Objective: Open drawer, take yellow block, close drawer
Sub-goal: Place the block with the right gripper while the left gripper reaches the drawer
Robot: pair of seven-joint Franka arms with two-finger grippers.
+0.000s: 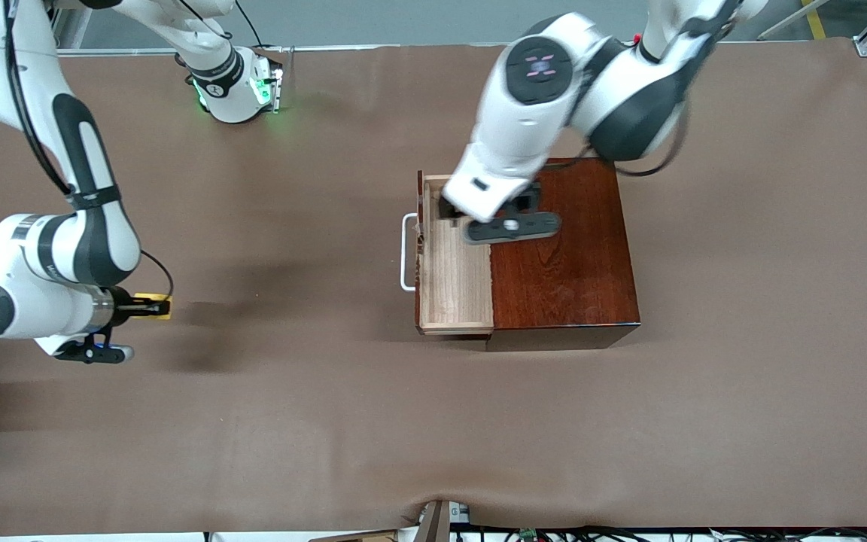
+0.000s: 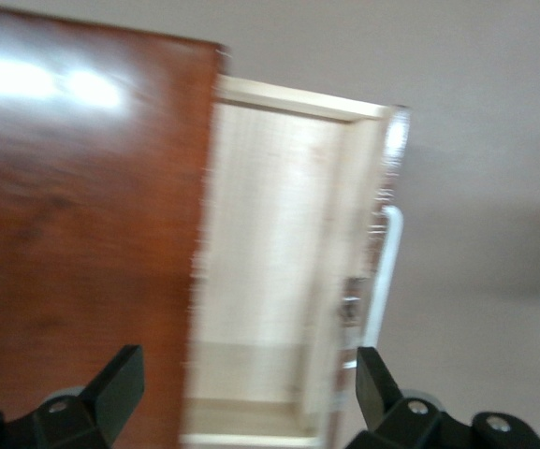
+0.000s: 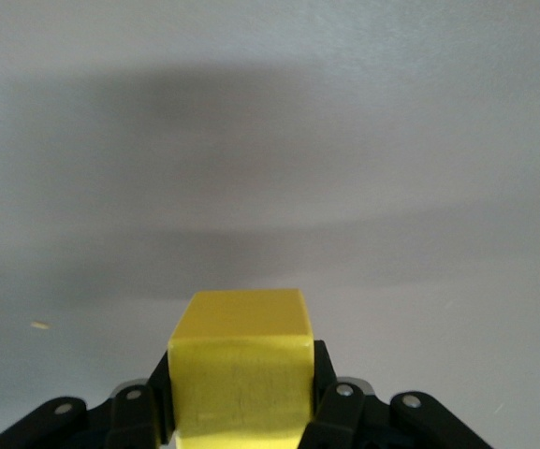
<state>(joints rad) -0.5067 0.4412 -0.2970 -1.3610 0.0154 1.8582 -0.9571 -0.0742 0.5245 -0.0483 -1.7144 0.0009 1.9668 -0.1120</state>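
Toward the right arm's end of the brown paper-covered surface (image 1: pixel 373 421), at the lower left of the front view, the right gripper (image 1: pixel 149 306) has its black fingers (image 3: pixel 330 393) clamped on the small bright yellow cube (image 1: pixel 156 306). In the right wrist view the block fills the gap between the fingers, its top face catching the light, with plain surface ahead of it. From the front view I cannot tell whether the block touches the surface or is held just above it; either way it is well apart from the box.

At the middle right of the front view stands the glossy dark reddish-brown wooden box (image 1: pixel 565 271). Its pale light-wood sliding drawer (image 1: pixel 454 282) is pulled out toward the right arm's end, its inside bare wood, and its white U-shaped bar handle (image 1: pixel 406 252) sticks out from the drawer front.

Above the seam where the drawer meets the box hangs the left gripper (image 1: pixel 452 214), its arm coming down from the upper right of the frame. Its fingers (image 2: pixel 120 379) stand wide apart in the left wrist view, one over the dark box top and one over the drawer's front edge by the handle, and they hold nothing.
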